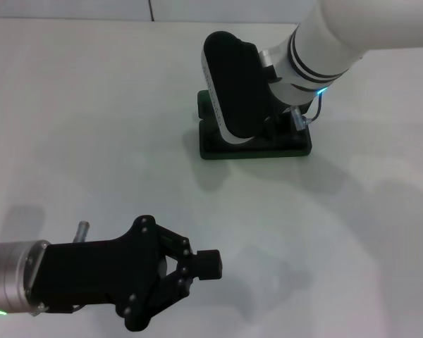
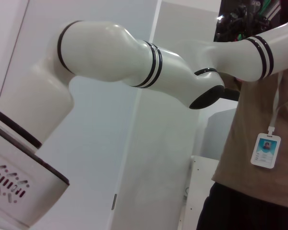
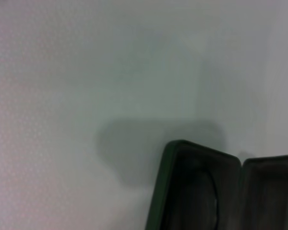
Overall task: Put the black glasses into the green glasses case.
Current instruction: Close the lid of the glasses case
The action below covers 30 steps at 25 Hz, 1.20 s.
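The green glasses case (image 1: 218, 144) lies open at the far middle of the white table, its lid edge (image 1: 201, 104) showing behind. My right arm's black wrist housing (image 1: 233, 88) hangs directly over the case and hides most of it along with the right gripper. In the right wrist view the case (image 3: 201, 191) shows its two dark-lined halves close below. The black glasses are hidden in the head view, but a dark curved rim of them shows in the right wrist view. My left gripper (image 1: 209, 264) is raised at the near left, well short of the case, shut with nothing in it.
The white table (image 1: 92, 127) stretches bare to the left and right of the case. In the left wrist view a person (image 2: 259, 158) with a badge stands beside the robot's white arm (image 2: 134, 62).
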Motion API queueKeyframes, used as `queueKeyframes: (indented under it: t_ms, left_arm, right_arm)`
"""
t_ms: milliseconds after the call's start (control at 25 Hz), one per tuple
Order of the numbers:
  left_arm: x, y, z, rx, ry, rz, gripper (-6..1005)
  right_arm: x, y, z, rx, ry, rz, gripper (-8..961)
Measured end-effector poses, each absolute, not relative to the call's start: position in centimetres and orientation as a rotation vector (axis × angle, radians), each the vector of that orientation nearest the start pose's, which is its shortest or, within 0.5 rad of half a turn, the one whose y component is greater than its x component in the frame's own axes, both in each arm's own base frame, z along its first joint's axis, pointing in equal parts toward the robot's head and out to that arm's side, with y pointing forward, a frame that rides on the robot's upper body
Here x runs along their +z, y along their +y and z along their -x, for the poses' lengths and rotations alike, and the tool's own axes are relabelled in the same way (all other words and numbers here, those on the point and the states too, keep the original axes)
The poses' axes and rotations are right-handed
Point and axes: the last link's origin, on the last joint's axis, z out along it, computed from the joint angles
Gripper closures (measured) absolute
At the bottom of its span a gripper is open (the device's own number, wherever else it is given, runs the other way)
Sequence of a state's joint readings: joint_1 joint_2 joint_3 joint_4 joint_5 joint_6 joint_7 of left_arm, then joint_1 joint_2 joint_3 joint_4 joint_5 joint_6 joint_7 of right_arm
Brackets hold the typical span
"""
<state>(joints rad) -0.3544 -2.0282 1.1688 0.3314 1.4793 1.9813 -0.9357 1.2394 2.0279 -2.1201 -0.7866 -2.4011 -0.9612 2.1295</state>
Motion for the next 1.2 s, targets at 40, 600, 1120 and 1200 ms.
queueKeyframes:
  t_ms: [40, 600, 1120, 1200]
  left_arm:
    - [-2.2, 20.9, 25.6, -1.443, -0.324, 2.844, 986]
    - [-1.2, 21.8, 25.7, -1.458, -0.325, 2.758, 986]
    - [5.0, 27.9, 25.0, -1.468, -0.330, 2.516, 984]
    - [7.4, 30.6, 23.7, -1.397, -0.341, 2.561, 984]
  right_arm:
    - [-12.0, 41.2, -5.5, -0.864, -0.753, 2.610, 827]
    - [-10.6, 39.0, -5.5, -0.581, -0.483, 2.744, 827]
    - [3.3, 32.6, -16.0, 0.550, 0.247, 2.758, 826]
    - [4.1, 31.6, -18.3, 0.622, 0.286, 2.751, 823]
